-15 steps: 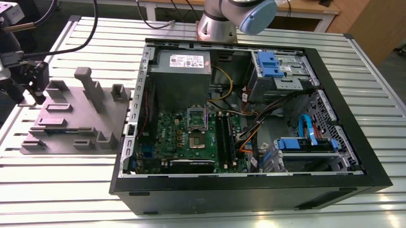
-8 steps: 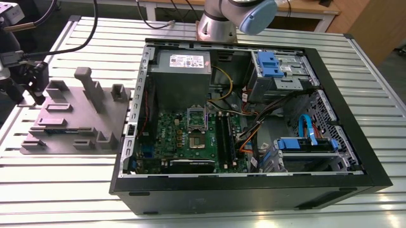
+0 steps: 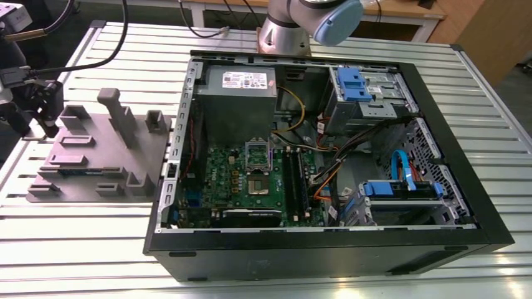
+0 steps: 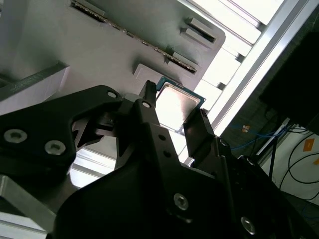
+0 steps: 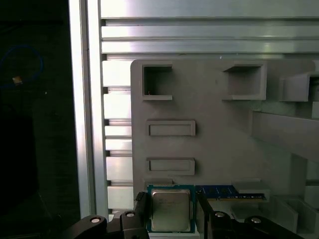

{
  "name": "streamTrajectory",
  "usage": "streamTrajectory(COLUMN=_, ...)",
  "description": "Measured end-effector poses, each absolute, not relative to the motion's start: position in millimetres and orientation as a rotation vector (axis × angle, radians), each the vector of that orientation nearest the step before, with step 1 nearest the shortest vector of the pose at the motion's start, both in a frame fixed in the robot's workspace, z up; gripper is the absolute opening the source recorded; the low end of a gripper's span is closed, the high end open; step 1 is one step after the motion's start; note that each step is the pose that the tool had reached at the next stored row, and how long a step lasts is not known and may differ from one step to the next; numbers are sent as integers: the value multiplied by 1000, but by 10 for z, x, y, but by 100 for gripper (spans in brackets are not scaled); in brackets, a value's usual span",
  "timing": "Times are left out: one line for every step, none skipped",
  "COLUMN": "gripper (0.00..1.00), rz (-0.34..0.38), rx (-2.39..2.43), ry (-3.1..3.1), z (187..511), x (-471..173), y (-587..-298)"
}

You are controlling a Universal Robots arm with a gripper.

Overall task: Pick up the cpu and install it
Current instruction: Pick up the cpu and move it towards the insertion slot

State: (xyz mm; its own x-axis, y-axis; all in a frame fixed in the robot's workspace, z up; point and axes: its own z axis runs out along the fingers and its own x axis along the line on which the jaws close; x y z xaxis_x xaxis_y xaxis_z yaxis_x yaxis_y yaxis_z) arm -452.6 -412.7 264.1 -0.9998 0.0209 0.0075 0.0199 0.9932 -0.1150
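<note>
The cpu point(image 5: 170, 211) point(image 4: 175, 102), a small silver square on a green edge, is held above the grey fixture block point(image 5: 219, 144) point(image 3: 91, 149). My gripper point(image 5: 171, 201) point(image 4: 172, 108) is closed on it, one black finger against each of two opposite edges. In the exterior view the gripper point(image 3: 40, 103) hangs over the far-left corner of the fixture, and the cpu is hidden there. The dark socket point(image 3: 258, 180) sits mid-motherboard inside the case, its metal frame point(image 3: 256, 152) swung up.
A blue memory stick point(image 5: 230, 192) lies on the fixture. Raised grey posts point(image 3: 114, 115) stand on the fixture. The open black computer case point(image 3: 332, 243) fills the middle, with cables and blue drive bays point(image 3: 359, 87). Slatted aluminium table point(image 3: 91, 230) surrounds everything.
</note>
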Motion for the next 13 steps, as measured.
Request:
streamTrajectory(gripper=47, rz=181, rx=-32, ry=-3127, z=2641, x=-4526, y=-4127)
streamTrajectory(gripper=47, rz=182, rx=-32, ry=-3127, z=2641, x=-4527, y=-4127)
streamTrajectory(gripper=47, rz=183, rx=-32, ry=-3127, z=2641, x=-4527, y=-4127)
streamTrajectory(gripper=47, rz=183, rx=-32, ry=-3127, z=2641, x=-4526, y=-4127)
streamTrajectory(gripper=47, rz=184, rx=-32, ry=-3127, z=2641, x=-4527, y=-4127)
streamTrajectory(gripper=47, rz=185, rx=-32, ry=-3127, z=2641, x=-4527, y=-4127)
streamTrajectory(gripper=47, rz=193, rx=-32, ry=-3127, z=2644, x=-4526, y=-4127)
streamTrajectory(gripper=47, rz=203, rx=-32, ry=-3126, z=2645, x=-4526, y=-4127)
streamTrajectory(gripper=47, rz=204, rx=-32, ry=-3126, z=2645, x=-4527, y=-4127)
streamTrajectory(gripper=47, rz=204, rx=-32, ry=-3126, z=2645, x=-4526, y=-4127)
streamTrajectory(gripper=47, rz=205, rx=-32, ry=-3126, z=2645, x=-4526, y=-4127)
streamTrajectory(gripper=47, rz=205, rx=-32, ry=-3126, z=2645, x=-4527, y=-4127)
streamTrajectory(gripper=47, rz=206, rx=-32, ry=-3126, z=2645, x=-4526, y=-4127)
